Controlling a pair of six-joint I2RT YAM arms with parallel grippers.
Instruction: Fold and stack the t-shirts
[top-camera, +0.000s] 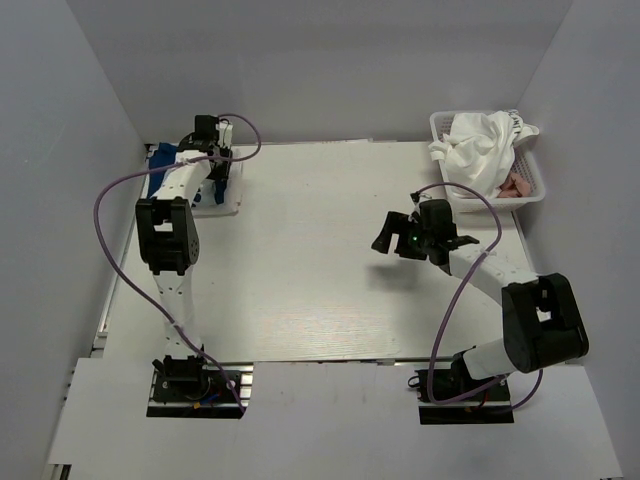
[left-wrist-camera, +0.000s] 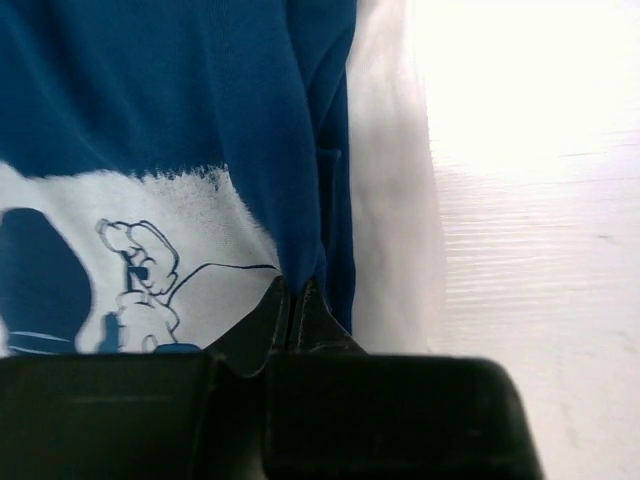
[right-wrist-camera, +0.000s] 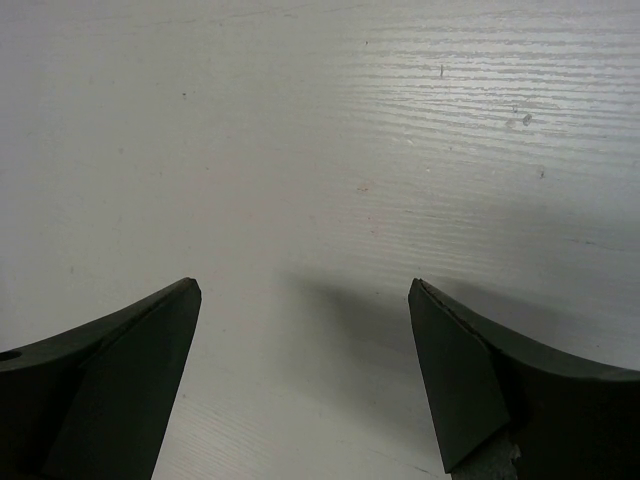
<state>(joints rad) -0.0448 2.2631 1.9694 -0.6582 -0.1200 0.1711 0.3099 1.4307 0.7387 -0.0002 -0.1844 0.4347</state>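
One navy tee pinched in shut L hand, R hand wide open above table

The left arm hides most of the navy t-shirt.

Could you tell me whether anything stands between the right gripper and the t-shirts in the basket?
Nothing visible does: the open right gripper hangs over bare table, with only table and its own purple cable toward the basket, where a white t-shirt spills over the rim.
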